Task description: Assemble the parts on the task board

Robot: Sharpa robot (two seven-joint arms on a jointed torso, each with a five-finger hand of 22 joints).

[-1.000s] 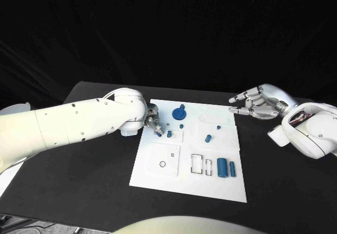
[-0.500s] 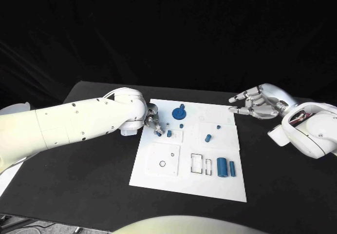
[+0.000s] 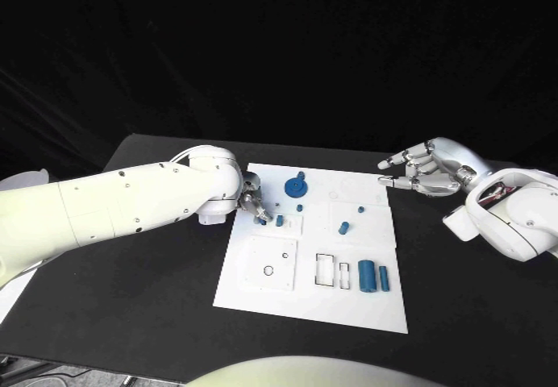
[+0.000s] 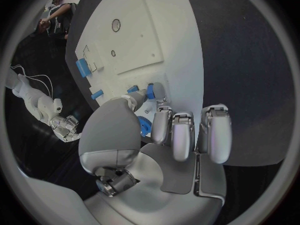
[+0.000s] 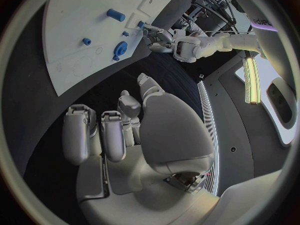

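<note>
On the white rectangular task board (image 3: 312, 278), the small blue peg (image 3: 281, 220) stands just beside the left hand (image 3: 255, 206), whose fingertips close around it, while the empty, half-curled right hand (image 3: 426, 170) hovers well apart.

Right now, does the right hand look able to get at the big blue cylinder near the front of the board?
Probably yes. The right hand hovers off the task board's far right corner, holding nothing, and nothing stands between it and the big blue cylinder.
</note>
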